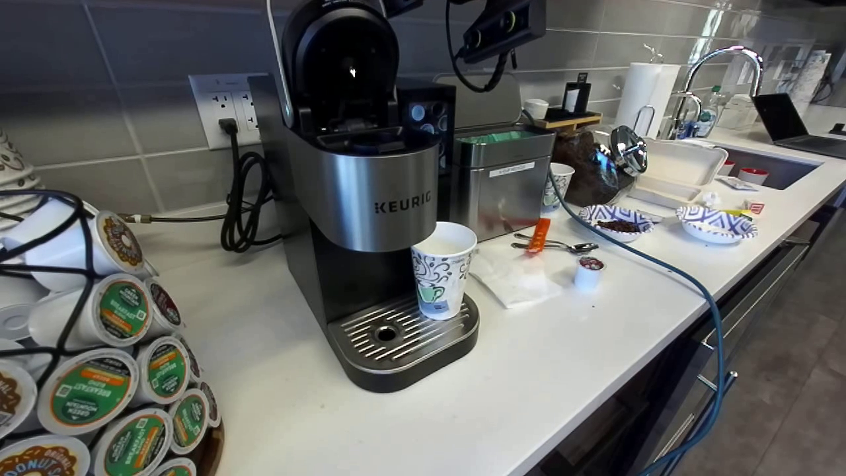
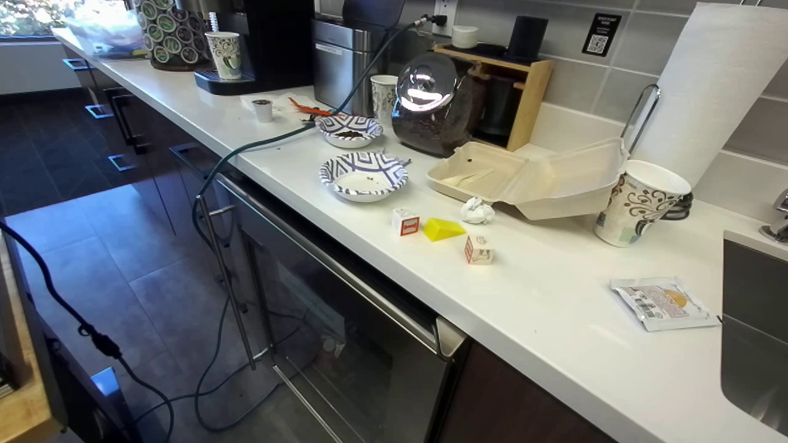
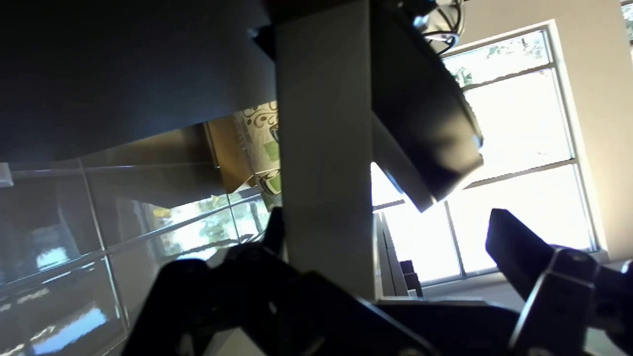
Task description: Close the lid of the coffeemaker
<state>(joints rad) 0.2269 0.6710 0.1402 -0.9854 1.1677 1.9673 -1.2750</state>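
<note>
In the wrist view the fingers [image 3: 519, 252] stand well apart in the lower part of the frame. A grey upright bar [image 3: 324, 148] runs between them in the picture; what it belongs to, and whether it is touched, cannot be told. A dark surface [image 3: 123, 74], not identifiable, fills the upper left; a window [image 3: 524, 128] takes up the right.

In an exterior view a black camera housing [image 1: 505, 30] with a cable hangs at the top centre. Left of it, the lid [image 1: 345, 49] of the Keurig coffeemaker [image 1: 367, 198] stands raised, reaching the upper edge of the frame, black underside facing the camera. A patterned paper cup [image 1: 441, 281] stands upright on the drip tray [image 1: 367, 344], toward its right side.

Further right, the counter [image 1: 562, 377] carries a napkin [image 1: 519, 284], an orange wrapper [image 1: 538, 236] lying across spoons [image 1: 583, 248], and a single coffee pod [image 1: 587, 274]. Stacked coffee pods [image 1: 124, 311] occupy the left of the frame.

In both exterior views a patterned bowl [image 2: 351, 143] holding dark granular matter stands near a second patterned bowl [image 2: 363, 163].
</note>
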